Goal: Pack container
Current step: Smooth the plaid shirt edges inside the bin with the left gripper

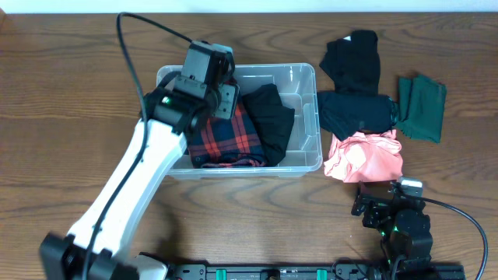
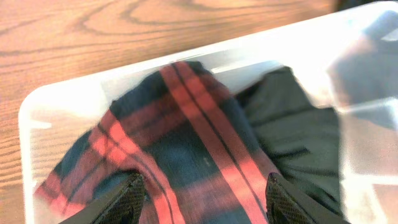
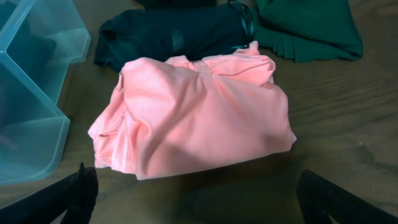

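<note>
The clear plastic container [image 1: 241, 170] stands left of centre on the wooden table. Inside it lie a red-and-navy plaid garment [image 1: 226, 140] and, to its right, a black garment [image 1: 271, 120]. My left gripper [image 1: 224, 99] is above the container's back left part. In the left wrist view its fingers [image 2: 133, 198] stand apart above the plaid garment [image 2: 199, 143], so the left gripper [image 2: 205, 202] is not shut on that cloth. The right gripper [image 1: 389, 204] rests low at the front right, open [image 3: 205, 199], with a folded pink garment [image 3: 199, 112] just beyond its fingertips.
Right of the container lie the pink garment [image 1: 364, 155], two black garments [image 1: 354, 58] [image 1: 356, 113] and a dark green one [image 1: 422, 107]. The container's corner [image 3: 31, 124] shows at the left of the right wrist view.
</note>
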You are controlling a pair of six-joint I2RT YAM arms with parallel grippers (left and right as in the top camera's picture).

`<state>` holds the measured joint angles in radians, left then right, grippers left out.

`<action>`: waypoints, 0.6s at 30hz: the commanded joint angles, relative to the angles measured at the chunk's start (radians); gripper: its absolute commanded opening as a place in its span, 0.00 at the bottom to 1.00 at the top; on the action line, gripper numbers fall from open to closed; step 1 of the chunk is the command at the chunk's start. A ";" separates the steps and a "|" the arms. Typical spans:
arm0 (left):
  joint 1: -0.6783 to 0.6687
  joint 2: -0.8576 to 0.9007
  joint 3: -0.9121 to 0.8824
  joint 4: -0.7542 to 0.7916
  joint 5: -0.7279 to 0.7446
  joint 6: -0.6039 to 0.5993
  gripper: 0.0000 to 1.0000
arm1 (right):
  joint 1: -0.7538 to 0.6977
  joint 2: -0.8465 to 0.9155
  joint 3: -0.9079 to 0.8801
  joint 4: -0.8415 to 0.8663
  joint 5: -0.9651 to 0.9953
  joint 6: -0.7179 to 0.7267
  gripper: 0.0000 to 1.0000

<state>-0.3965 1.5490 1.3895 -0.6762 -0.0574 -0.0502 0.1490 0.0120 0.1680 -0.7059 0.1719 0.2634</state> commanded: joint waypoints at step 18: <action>0.061 0.351 0.026 -0.135 0.038 0.008 0.63 | -0.006 -0.005 -0.004 -0.002 0.003 0.013 0.99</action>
<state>-0.3355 1.8870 1.4380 -0.7319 -0.0326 -0.0547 0.1490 0.0120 0.1680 -0.7059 0.1719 0.2634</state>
